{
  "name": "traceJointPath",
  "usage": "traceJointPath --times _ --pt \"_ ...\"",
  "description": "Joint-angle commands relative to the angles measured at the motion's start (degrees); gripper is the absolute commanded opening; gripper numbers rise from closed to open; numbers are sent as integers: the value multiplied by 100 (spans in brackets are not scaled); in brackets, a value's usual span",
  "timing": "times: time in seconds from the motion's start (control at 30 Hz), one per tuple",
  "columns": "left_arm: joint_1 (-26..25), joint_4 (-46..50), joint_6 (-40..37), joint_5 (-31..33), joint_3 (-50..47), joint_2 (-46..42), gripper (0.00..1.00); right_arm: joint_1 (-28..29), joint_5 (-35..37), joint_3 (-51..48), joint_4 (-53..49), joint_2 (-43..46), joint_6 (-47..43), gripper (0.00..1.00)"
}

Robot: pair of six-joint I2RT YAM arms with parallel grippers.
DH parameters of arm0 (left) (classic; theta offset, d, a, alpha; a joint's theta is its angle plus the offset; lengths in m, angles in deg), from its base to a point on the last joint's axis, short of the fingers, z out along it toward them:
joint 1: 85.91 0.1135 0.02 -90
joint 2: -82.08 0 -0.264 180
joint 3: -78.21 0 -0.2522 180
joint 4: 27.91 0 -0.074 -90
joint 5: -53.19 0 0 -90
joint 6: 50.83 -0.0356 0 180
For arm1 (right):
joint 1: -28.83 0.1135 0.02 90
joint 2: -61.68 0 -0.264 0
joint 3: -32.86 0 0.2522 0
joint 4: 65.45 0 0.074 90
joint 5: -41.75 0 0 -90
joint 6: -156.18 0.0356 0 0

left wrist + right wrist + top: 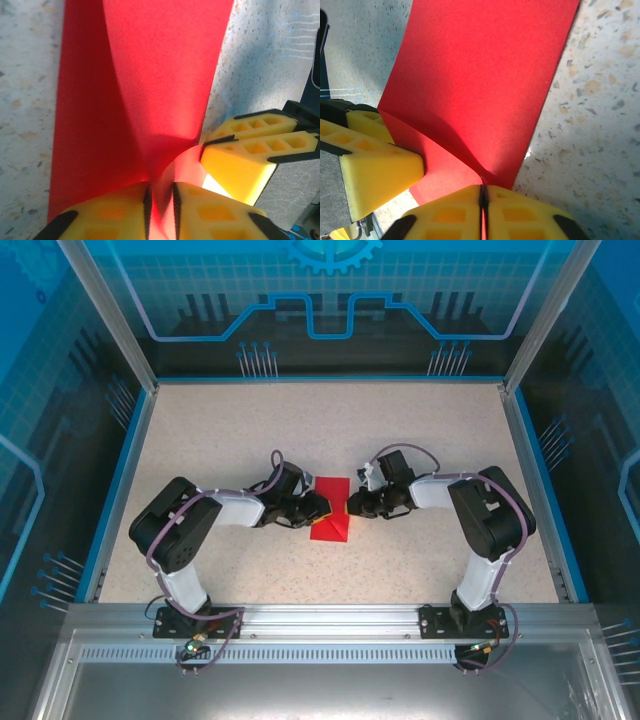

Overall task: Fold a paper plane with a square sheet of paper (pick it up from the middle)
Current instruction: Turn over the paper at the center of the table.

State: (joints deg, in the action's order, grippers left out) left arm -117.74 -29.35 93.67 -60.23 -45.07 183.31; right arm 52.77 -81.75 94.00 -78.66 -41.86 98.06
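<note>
The square sheet of paper (331, 526) is bright red and lies partly folded at the table's middle, between my two grippers. In the left wrist view the sheet (150, 75) rises into a ridge, and my left gripper (160, 210) is closed on that ridge with only a narrow gap. My right gripper (483, 205) is shut tight on a raised crease at the opposite edge of the sheet (485, 70). From above, the left gripper (320, 508) and the right gripper (352, 506) face each other, almost touching. The paper plane is out of view.
The speckled beige table (300, 430) has a blue rim and dark, blue-patterned walls on three sides. The right gripper's yellow fingers (250, 155) stand close beside the left jaws. The left gripper's fingers (375, 165) crowd the right wrist view's left side.
</note>
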Motion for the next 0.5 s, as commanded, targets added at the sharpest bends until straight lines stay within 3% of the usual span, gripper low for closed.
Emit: traceJointPath --times 0.0,0.27,0.47 --pt "-34 -89 -77 -114 184 97 17 -105 -109 -120 88 309 37 20" --pt "-41 363 -355 68 400 -1 4 -208 790 -233 -425 1229 39 62" --pt "-77 2513 -1370 1296 1068 -684 3 -300 1822 -478 -683 2228 20 83"
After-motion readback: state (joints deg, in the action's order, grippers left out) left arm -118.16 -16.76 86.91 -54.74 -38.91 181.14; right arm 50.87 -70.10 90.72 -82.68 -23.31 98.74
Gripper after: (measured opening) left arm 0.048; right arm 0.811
